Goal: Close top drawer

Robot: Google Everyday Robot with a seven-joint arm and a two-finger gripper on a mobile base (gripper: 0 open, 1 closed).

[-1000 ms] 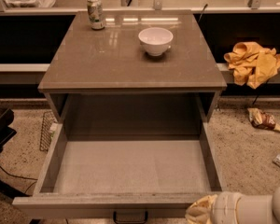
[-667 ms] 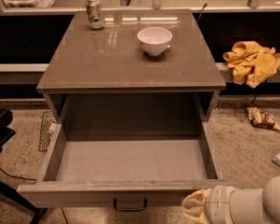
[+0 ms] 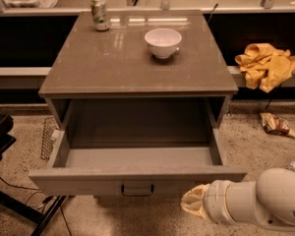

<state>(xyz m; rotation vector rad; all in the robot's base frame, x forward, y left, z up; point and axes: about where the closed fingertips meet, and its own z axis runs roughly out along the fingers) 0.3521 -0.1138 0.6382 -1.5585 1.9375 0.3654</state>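
Note:
The top drawer (image 3: 137, 181) of the grey-brown cabinet (image 3: 137, 68) stands pulled out toward me, and its pale grey inner floor (image 3: 137, 156) is bare. The small dark loop handle (image 3: 137, 189) shows in the middle of its front panel. My gripper (image 3: 194, 201) is at the end of the white arm (image 3: 265, 203) that comes in from the lower right. Its pale tip sits just below the right part of the drawer front, close to or against the panel.
A white bowl (image 3: 162, 42) and a can (image 3: 99, 13) stand on the cabinet top. A yellow cloth (image 3: 266, 64) lies on the ledge at the right. A wrapper (image 3: 274, 124) lies on the floor at the right. A dark stand (image 3: 5, 146) and cables are at the left.
The drawer has slid part of the way in, so the front panel and handle now show. My arm has moved forward and left with the drawer front.

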